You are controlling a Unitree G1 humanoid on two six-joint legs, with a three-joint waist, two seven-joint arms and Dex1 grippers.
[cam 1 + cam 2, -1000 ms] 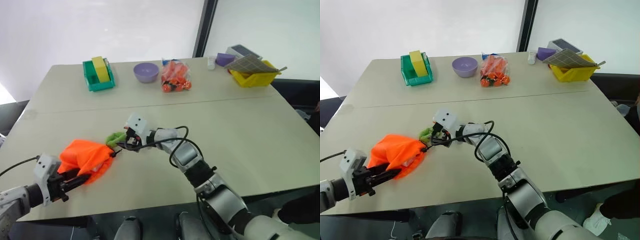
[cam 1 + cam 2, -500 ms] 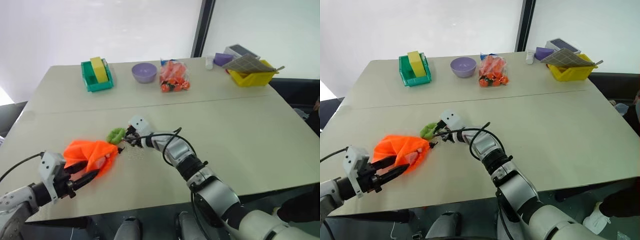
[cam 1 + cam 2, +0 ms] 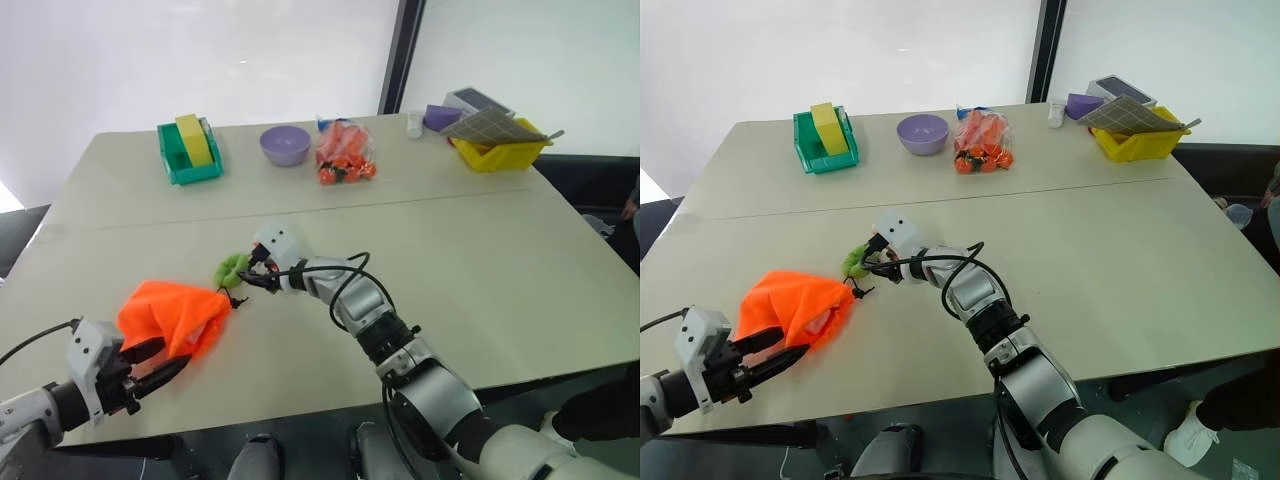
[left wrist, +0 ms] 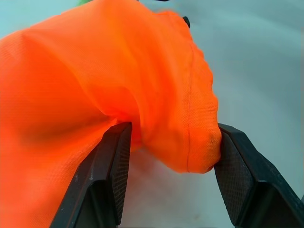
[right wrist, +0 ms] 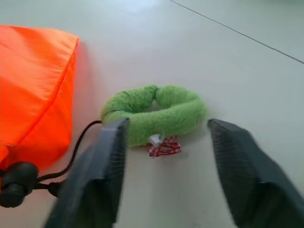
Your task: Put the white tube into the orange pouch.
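Note:
The orange pouch lies bunched on the near left of the table. My left gripper is at its near edge. In the left wrist view a fold of the orange pouch fills the gap between both fingers, which are parted around it. The pouch's black cord leads to a green round pull. My right gripper stands open just in front of the green pull, one finger to each side. The white tube is hidden.
Along the far edge stand a green bin with a yellow block, a purple bowl, a clear bag of orange-red items, a tiny white bottle and a yellow bin under a grey sheet.
My right gripper, pinched shut by the cord half a second ago, now has its fingers parted at the green pull. The left gripper stands part open at the pouch.

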